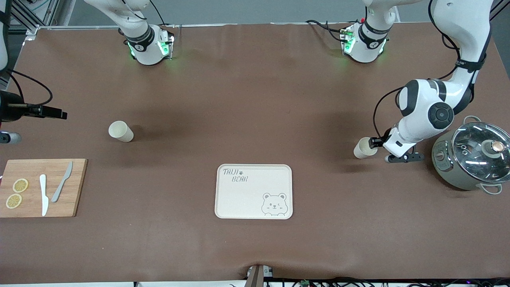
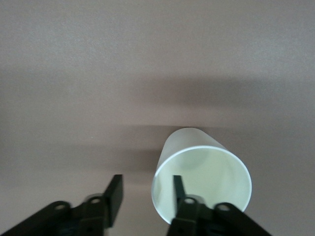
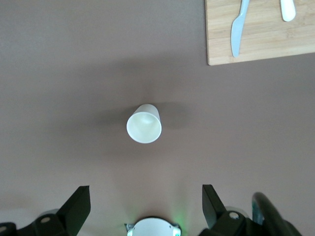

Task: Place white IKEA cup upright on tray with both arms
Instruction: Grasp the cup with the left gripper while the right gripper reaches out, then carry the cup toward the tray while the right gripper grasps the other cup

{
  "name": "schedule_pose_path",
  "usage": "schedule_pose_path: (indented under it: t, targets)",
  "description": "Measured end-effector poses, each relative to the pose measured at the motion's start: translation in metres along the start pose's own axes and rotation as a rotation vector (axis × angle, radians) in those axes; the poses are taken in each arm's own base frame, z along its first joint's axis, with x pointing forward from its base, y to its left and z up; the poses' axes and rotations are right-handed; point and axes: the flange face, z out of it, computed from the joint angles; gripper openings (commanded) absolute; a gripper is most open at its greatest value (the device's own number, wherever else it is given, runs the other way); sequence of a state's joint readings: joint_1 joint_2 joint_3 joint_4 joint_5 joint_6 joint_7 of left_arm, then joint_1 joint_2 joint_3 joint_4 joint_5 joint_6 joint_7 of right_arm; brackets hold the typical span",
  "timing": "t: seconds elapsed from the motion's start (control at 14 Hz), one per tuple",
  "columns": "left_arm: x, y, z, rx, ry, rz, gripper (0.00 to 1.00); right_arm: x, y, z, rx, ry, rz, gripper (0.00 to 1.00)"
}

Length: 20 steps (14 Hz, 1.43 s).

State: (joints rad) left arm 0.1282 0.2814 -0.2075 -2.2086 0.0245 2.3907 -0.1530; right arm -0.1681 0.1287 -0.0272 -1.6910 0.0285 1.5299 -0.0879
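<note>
A white cup (image 1: 363, 148) stands upright toward the left arm's end of the table, mouth toward my left gripper (image 1: 375, 142). In the left wrist view the gripper (image 2: 146, 189) is open, with one finger (image 2: 178, 191) inside the cup's mouth (image 2: 189, 140) and the other outside its wall. A second white cup (image 1: 120, 131) stands upright toward the right arm's end. My right gripper (image 3: 142, 194) is open and empty, high over the table, with that cup (image 3: 143, 125) below it. The cream tray (image 1: 254, 191) with the bear drawing lies bare, nearer the front camera.
A wooden cutting board (image 1: 40, 187) with two lemon slices and two knives lies at the right arm's end; it also shows in the right wrist view (image 3: 261, 34). A grey pot with a glass lid (image 1: 472, 159) stands close beside the left arm.
</note>
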Motion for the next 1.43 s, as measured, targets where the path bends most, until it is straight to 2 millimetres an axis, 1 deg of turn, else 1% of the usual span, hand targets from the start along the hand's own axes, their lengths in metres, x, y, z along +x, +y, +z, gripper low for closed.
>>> schedule_pose_path:
  t: [0.21, 0.5, 0.64, 0.79, 0.86, 1.0, 1.21, 1.29, 1.43]
  targets:
    - [0.000, 0.002, 0.006, -0.002, -0.006, 0.003, 0.00, 0.007, 0.002, 0.028, -0.001, 0.008, -0.013, 1.00]
    - [0.009, 0.008, -0.006, -0.007, 0.023, 0.012, 0.00, 0.011, 0.005, 0.056, -0.001, 0.023, -0.015, 1.00]
    - [0.017, 0.016, -0.017, -0.010, 0.049, 0.023, 0.00, 0.013, 0.017, 0.077, -0.002, 0.056, -0.036, 1.00]
    - [0.025, 0.030, -0.031, -0.013, 0.073, 0.046, 0.00, 0.012, 0.031, 0.099, 0.000, 0.078, -0.044, 1.00]
    - [0.029, 0.037, -0.040, -0.013, 0.080, 0.056, 0.00, 0.011, 0.034, 0.109, 0.001, 0.082, -0.042, 1.00]
    - [0.038, 0.057, -0.062, -0.011, 0.083, 0.084, 0.00, 0.009, 0.036, 0.128, -0.002, 0.096, -0.040, 1.00]
    - [0.052, 0.102, -0.092, -0.014, 0.078, 0.119, 0.00, 0.006, 0.035, 0.167, -0.010, 0.132, -0.040, 1.00]
    - [0.060, 0.118, -0.099, -0.020, 0.080, 0.115, 0.00, 0.004, 0.035, 0.179, -0.012, 0.144, -0.040, 1.00]
    - [0.076, 0.151, -0.107, -0.039, 0.094, 0.101, 0.00, 0.000, 0.034, 0.198, -0.016, 0.162, -0.040, 1.00]
